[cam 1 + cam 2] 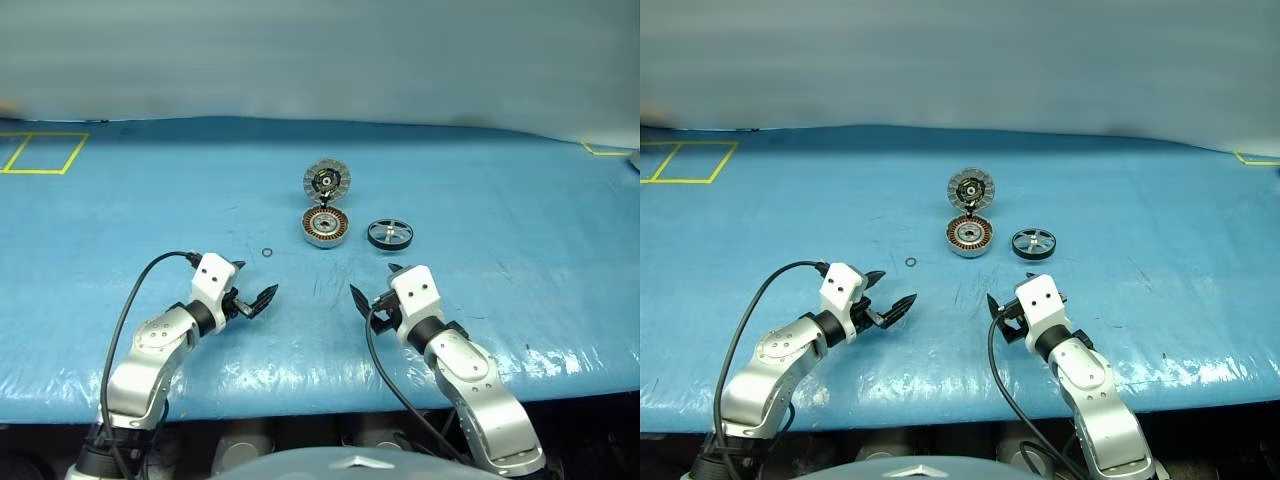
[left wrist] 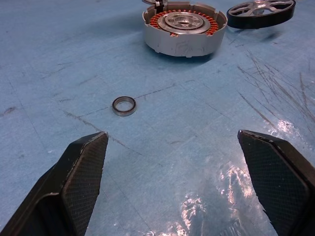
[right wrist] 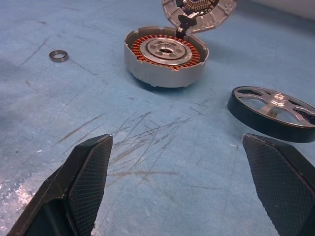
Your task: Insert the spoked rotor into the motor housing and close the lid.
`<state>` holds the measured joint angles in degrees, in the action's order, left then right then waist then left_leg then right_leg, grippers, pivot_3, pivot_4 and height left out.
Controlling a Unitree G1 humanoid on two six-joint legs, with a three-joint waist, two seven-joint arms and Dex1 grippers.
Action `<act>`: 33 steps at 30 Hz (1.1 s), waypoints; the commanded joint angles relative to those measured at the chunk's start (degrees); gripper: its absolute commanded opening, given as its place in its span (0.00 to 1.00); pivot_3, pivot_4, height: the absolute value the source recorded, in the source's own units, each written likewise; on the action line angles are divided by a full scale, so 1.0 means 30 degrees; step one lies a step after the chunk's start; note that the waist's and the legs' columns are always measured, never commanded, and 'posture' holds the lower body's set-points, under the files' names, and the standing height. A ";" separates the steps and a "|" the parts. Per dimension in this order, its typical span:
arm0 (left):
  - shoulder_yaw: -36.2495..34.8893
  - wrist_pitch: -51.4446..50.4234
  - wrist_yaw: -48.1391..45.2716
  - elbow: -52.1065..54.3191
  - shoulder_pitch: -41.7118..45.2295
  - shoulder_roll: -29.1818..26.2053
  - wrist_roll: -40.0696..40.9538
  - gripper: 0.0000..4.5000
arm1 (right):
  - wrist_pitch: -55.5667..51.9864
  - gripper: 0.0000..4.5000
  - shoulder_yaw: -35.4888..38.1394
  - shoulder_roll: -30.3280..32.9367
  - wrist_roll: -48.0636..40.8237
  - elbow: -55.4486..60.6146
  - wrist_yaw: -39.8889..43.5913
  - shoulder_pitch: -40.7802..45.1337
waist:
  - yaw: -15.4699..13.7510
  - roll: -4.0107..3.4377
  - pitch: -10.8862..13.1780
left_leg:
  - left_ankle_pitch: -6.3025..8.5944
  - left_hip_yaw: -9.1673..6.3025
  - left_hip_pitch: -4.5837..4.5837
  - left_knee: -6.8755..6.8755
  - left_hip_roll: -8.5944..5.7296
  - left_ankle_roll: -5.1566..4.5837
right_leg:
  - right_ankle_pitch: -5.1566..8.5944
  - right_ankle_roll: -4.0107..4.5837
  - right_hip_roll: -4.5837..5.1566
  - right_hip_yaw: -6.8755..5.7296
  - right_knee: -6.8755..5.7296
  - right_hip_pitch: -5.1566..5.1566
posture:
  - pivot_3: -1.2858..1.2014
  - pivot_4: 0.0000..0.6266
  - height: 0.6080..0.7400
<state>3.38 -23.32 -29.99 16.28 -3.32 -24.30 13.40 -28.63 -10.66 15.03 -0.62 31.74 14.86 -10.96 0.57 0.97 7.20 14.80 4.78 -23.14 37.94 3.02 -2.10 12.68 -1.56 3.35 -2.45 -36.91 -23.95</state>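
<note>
You're at a lab test bench: a scuffed blue work mat (image 1: 480, 200) with yellow taped squares (image 1: 45, 152) and loose motor parts.

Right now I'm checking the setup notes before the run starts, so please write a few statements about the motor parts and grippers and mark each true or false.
1. The spoked rotor already sits inside the motor housing. False: it lies on the blue table, to the housing's right.
2. The lid stands open, tilted up behind the housing. True.
3. The left gripper holds the small ring. False: its fingers are open and empty; the ring lies on the table.
4. The right gripper is open, short of the parts. True.
5. Copper windings show inside the housing. True.
</note>
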 commanded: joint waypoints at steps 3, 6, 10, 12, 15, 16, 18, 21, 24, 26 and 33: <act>-0.0074 0.0325 0.0090 0.0717 0.0077 0.0031 -0.0132 1.00 | 0.0254 0.98 0.0069 -0.0077 0.0039 0.0470 -0.0100 0.0142 | 0.0001 0.0000 0.0000 | 0.0000 0.0000 0.0000 0.0000 0.0000 0.0000 | 0.0000 -0.0001 0.0000 0.0000 0.0000 0.0000 | 0.52 0.24 1.00; -0.0055 0.0319 0.0110 0.0713 0.0097 0.0069 -0.0134 1.00 | 0.0181 0.98 0.0042 -0.0061 0.0061 0.0450 -0.0080 0.0214 | 0.0001 0.0000 0.0000 | 0.0000 -0.0001 0.0000 0.0000 0.0000 0.0000 | 0.0000 -0.0001 0.0000 0.0000 0.0000 -0.0001 | 0.52 0.24 1.00; -0.0073 0.0351 0.0078 0.0650 0.0062 0.0117 -0.0150 1.00 | 0.0095 0.98 0.0044 -0.0006 0.0051 0.0464 -0.0015 0.0268 | 0.0002 0.0000 0.0001 | 0.0000 0.0000 0.0000 0.0000 0.0000 0.0000 | 0.0000 0.0000 0.0000 0.0000 0.0000 -0.0001 | 0.52 0.24 1.00; -0.0088 0.0352 0.0034 0.0618 0.0035 0.0121 -0.0167 1.00 | 0.0049 0.98 0.0027 0.0011 0.0067 0.0476 -0.0005 0.0281 | 0.0000 0.0000 0.0001 | 0.0000 -0.0001 0.0000 0.0000 0.0000 0.0000 | 0.0000 0.0000 0.0000 -0.0001 0.0000 -0.0001 | 0.52 0.24 1.00; -0.0078 0.0371 0.0020 0.0580 0.0014 0.0150 -0.0196 1.00 | -0.0011 0.98 -0.0021 0.0069 0.0084 0.0508 0.0051 0.0261 | 0.0001 0.0000 0.0001 | 0.0000 0.0001 0.0000 -0.0001 0.0000 0.0000 | 0.0000 0.0000 0.0000 0.0001 0.0000 -0.0002 | 0.52 0.24 1.00; -0.0087 0.0381 0.0012 0.0558 0.0018 0.0158 -0.0201 1.00 | -0.0029 0.98 -0.0044 0.0082 0.0094 0.0509 0.0068 0.0272 | 0.0001 0.0000 0.0001 | 0.0000 0.0000 0.0000 -0.0001 0.0000 0.0000 | 0.0000 0.0000 0.0000 0.0001 0.0001 -0.0002 | 0.52 0.24 1.00; -0.0099 0.0403 -0.0008 0.0522 0.0015 0.0164 -0.0215 1.00 | -0.0037 0.98 -0.0069 0.0094 0.0105 0.0499 0.0091 0.0293 | 0.0002 -0.0001 0.0001 | 0.0000 0.0000 0.0000 0.0000 0.0000 0.0000 | 0.0000 0.0000 0.0000 0.0001 0.0000 -0.0001 | 0.52 0.24 1.00; -0.0113 0.0440 -0.0022 0.0488 -0.0006 0.0169 -0.0237 1.00 | -0.0044 0.98 -0.0082 0.0097 0.0097 0.0474 0.0129 0.0342 | 0.0001 0.0000 0.0001 | 0.0000 -0.0001 0.0000 0.0000 0.0000 0.0000 | 0.0000 -0.0001 0.0000 0.0000 0.0000 -0.0001 | 0.52 0.24 1.00; -0.0136 0.0470 -0.0033 0.0475 -0.0031 0.0164 -0.0253 1.00 | -0.0040 0.98 -0.0123 0.0099 0.0102 0.0445 0.0150 0.0371 | 0.0001 0.0000 0.0001 | 0.0000 0.0000 0.0000 -0.0001 0.0000 0.0000 | 0.0000 0.0000 0.0000 0.0000 0.0001 -0.0001 | 0.52 0.24 1.00; -0.0140 0.0488 -0.0041 0.0479 -0.0062 0.0155 -0.0271 1.00 | -0.0027 0.98 -0.0133 0.0079 0.0080 0.0423 0.0152 0.0372 | 0.0001 0.0000 0.0001 | 0.0000 -0.0001 0.0000 -0.0001 0.0000 0.0000 | 0.0000 0.0000 0.0000 0.0001 0.0000 -0.0001 | 0.52 0.24 1.00; -0.0146 0.0490 -0.0060 0.0465 -0.0098 0.0128 -0.0299 1.00 | -0.0040 0.98 -0.0202 0.0107 0.0051 0.0326 0.0241 0.0437 | 0.0002 0.0000 0.0001 | 0.0000 0.0000 0.0000 0.0000 0.0000 0.0000 | 0.0000 0.0000 0.0000 0.0001 0.0000 -0.0001 | 0.52 0.24 1.00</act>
<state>3.38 -23.10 -30.04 16.28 -3.74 -24.04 12.40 -29.05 -11.08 15.22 -0.37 31.73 15.19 -10.31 0.57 0.97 7.20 14.80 4.78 -23.14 37.94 3.02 -2.10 12.68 -1.56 3.35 -2.44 -36.91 -23.95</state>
